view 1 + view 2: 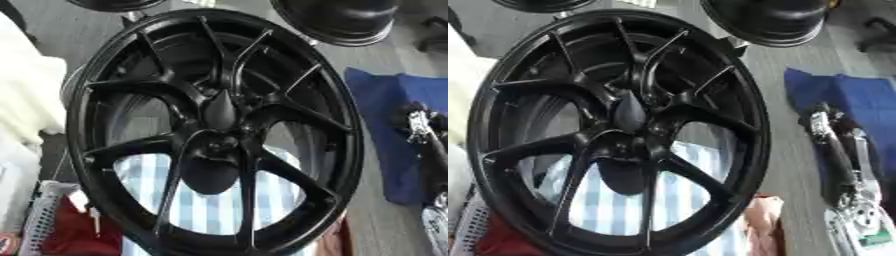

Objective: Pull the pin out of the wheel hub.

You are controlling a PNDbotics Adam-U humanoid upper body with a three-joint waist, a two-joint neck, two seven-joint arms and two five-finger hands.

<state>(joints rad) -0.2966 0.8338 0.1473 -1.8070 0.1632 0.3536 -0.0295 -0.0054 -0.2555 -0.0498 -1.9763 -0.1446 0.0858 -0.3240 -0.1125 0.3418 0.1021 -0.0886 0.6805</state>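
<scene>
A big black wheel (pixel 214 132) lies face up and fills nearly the whole scene, its face turned toward the robot's head. Thin split spokes fan out from the hub (pixel 219 145) to a deep rim. Over the hub's centre sits a dark pointed shape (pixel 220 111), narrow at the top and widening downward; whether this is the pin I cannot tell, since it is black against black. Below the hub a rounded dark mass (pixel 208 175) shows between the lower spokes, also not clear enough to name.

Through the lower gaps a blue-and-white checked cloth (pixel 206 207) is visible behind the wheel. At the lower left there is a white slotted basket (pixel 39 220) beside something red (pixel 74 235). A second black wheel (pixel 767 20) sits at the top right, well apart from the main one.

On the right, a blue cloth (pixel 868 105) lies on the grey floor. In front of it the right arm (pixel 837 150) comes in (black with silver joints), hanging near the wheel's rim without touching it. The right robot hand itself I cannot make out, so I cannot tell whether its fingers are apart or together. The left robot hand does not show in either view.
</scene>
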